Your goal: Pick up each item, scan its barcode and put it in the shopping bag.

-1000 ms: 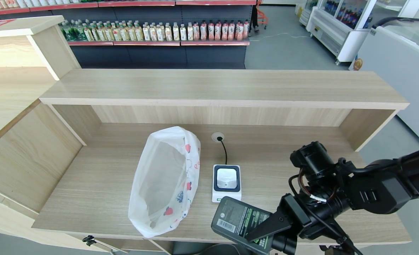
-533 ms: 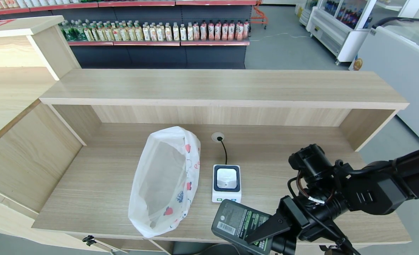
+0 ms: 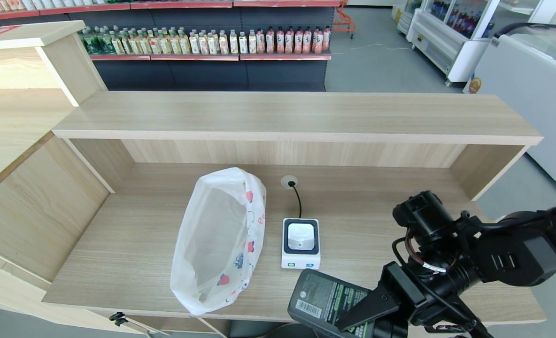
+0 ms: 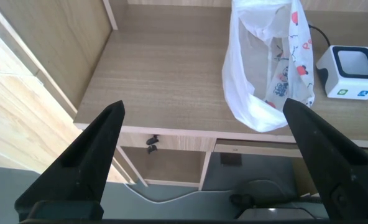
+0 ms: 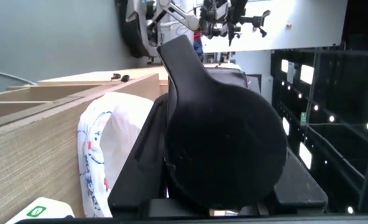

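Observation:
My right gripper is shut on a dark grey flat pack with a green label and a white barcode facing up. It holds the pack over the counter's front edge, just in front of the white barcode scanner. In the right wrist view the pack appears as a dark shape between the fingers. The white shopping bag with a red print lies open on the counter, left of the scanner. My left gripper is open and holds nothing, high in front of the counter with the bag beyond it.
The wooden counter has a raised back shelf and side walls. The scanner's cable runs to a hole behind it. A small latch sits under the front edge. Store shelves and freezers stand far behind.
My right gripper has shifted the pack slightly to the right and toward the counter's front edge, away from the scanner. The bag and scanner have not moved.

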